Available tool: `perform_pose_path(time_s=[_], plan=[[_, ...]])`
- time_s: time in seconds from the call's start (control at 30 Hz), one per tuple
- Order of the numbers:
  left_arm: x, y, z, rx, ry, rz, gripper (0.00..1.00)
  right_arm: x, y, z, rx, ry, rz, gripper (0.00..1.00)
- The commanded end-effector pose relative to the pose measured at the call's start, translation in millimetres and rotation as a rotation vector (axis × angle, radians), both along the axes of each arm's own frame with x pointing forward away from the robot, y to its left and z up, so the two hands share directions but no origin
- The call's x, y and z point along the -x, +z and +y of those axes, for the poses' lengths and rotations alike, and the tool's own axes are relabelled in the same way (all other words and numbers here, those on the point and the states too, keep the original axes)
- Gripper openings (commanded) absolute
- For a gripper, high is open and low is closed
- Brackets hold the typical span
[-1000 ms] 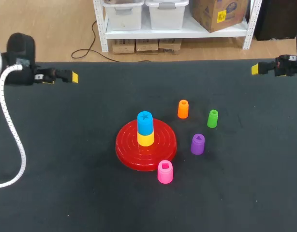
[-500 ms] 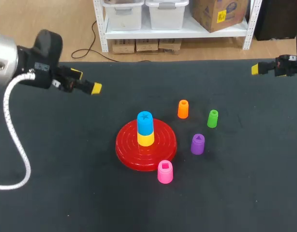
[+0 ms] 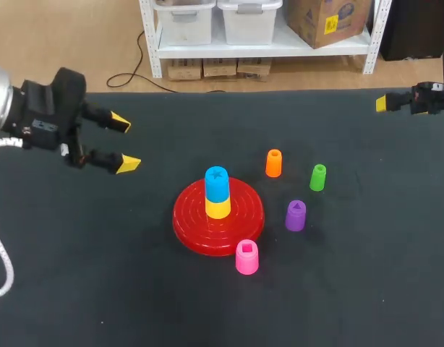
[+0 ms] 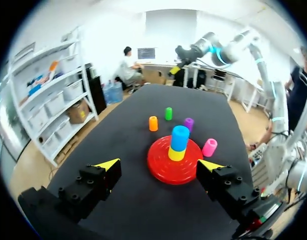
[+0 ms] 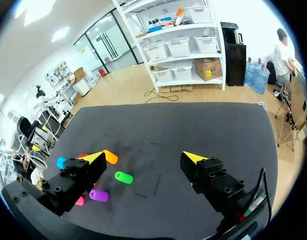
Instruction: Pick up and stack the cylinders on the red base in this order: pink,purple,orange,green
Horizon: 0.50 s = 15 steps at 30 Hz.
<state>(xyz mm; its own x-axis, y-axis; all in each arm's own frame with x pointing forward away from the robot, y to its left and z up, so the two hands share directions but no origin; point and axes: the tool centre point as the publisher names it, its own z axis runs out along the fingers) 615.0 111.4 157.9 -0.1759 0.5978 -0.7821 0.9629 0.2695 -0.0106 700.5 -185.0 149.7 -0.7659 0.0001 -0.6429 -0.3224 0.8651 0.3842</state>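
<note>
Plainly, pink cylinder (image 3: 246, 257) bears a square, purple cylinder (image 3: 296, 215) a triangle.

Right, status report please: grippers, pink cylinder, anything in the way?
Left gripper and right gripper open, empty. Pink plastic cylinder untouched beside round red base. Blue cylinder on yellow cylinder occupies base centre.

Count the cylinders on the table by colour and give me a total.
pink cylinder: 1
purple cylinder: 1
orange cylinder: 1
green cylinder: 1
blue cylinder: 1
yellow cylinder: 1
Total: 6 cylinders
</note>
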Motion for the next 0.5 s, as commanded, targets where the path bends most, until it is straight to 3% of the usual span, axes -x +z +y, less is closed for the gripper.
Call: perform_pose_path(time_s=[0.03,0.5], plan=[[-7.1,1.1,3,0.018,-0.134,0.072,1.00,0.1,0,0,0.001,0.000,0.000,1.00],[11.3,-6.5,2,-0.009,-0.161,0.087,1.00,0.1,0,0,0.001,0.000,0.000,1.00]])
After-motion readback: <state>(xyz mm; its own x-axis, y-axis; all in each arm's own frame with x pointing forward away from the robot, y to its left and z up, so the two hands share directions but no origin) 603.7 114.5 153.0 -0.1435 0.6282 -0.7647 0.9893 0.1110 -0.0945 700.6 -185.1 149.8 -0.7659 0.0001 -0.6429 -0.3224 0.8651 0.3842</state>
